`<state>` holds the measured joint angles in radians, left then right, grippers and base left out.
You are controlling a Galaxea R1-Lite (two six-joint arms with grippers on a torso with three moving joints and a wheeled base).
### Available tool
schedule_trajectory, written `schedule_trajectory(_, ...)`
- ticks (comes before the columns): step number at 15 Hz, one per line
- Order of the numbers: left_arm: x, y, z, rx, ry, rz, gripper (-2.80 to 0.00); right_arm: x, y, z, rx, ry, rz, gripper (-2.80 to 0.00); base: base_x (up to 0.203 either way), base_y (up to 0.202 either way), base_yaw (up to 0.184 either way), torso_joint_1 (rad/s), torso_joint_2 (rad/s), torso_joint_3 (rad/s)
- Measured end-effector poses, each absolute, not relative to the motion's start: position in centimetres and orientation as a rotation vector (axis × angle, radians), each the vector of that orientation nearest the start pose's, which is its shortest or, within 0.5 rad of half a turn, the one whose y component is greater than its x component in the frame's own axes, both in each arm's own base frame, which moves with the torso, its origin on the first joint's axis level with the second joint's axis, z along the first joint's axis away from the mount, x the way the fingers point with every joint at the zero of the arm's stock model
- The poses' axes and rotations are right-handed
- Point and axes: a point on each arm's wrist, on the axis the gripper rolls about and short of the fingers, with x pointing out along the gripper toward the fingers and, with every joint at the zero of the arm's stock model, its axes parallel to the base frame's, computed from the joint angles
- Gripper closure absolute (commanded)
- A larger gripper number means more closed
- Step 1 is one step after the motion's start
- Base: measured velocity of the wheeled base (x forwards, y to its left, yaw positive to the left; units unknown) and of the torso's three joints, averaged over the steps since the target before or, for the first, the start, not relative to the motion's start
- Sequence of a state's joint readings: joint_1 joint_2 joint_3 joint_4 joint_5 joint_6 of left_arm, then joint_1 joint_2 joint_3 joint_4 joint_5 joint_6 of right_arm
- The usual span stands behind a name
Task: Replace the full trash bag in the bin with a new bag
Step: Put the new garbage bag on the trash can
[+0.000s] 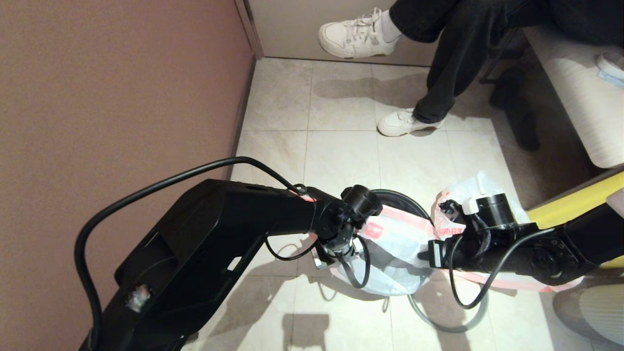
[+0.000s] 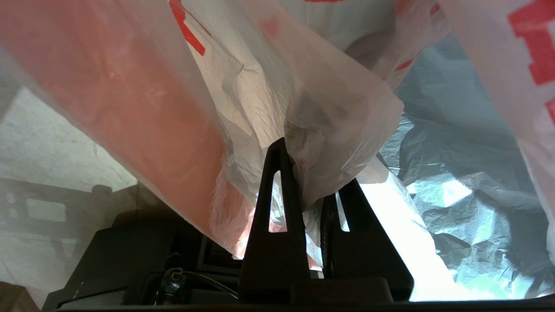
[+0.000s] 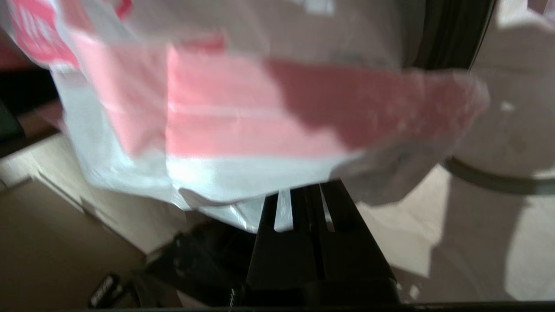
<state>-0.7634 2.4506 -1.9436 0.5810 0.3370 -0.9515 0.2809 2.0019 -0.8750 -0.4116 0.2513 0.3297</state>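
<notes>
The new bag (image 1: pixel 397 239), thin white film with a pink hem band, is stretched open between my two grippers over the bin (image 1: pixel 407 199), whose black rim shows behind it. My left gripper (image 1: pixel 339 258) is shut on a bunched fold of the new bag (image 2: pixel 329 130), with film pinched between the fingers (image 2: pixel 277 195). My right gripper (image 1: pixel 430 254) is shut on the hem of the new bag (image 3: pixel 243 130). The bin's black wall (image 3: pixel 451 34) is close beside it. The full trash bag (image 1: pixel 470 191) sits on the floor behind my right wrist. The grey ring (image 1: pixel 453 324) lies on the tiles.
A seated person's legs and white sneakers (image 1: pixel 404 123) are just beyond the bin. A brown wall (image 1: pixel 122 97) runs along the left. A pale sofa (image 1: pixel 575 87) and a yellow edge (image 1: pixel 575 204) are on the right. The grey ring (image 3: pixel 490 180) lies near my right gripper.
</notes>
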Motion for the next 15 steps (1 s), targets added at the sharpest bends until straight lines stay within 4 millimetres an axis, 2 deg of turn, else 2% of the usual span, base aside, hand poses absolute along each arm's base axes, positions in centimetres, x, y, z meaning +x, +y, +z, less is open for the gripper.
schedule_trajectory(6,34.2,-31.7,8.0,-0.297,1.006,0.093,0.00,35.7,10.2,7.2,0.348,0.440,0.184,0.00,0.000,0.000,0.000,0.000,0.00,0.000)
schedule_trajectory(11,34.0,-31.6,7.7,-0.292,1.016,0.098,0.00,36.1,10.2,7.2,0.379,0.396,0.152,0.00,0.000,0.000,0.000,0.000,0.00,0.000)
schedule_trajectory(15,34.0,-31.4,7.4,-0.283,1.026,0.107,0.00,36.8,9.8,7.9,0.421,0.343,0.077,0.00,0.000,0.000,0.000,0.000,0.00,0.000)
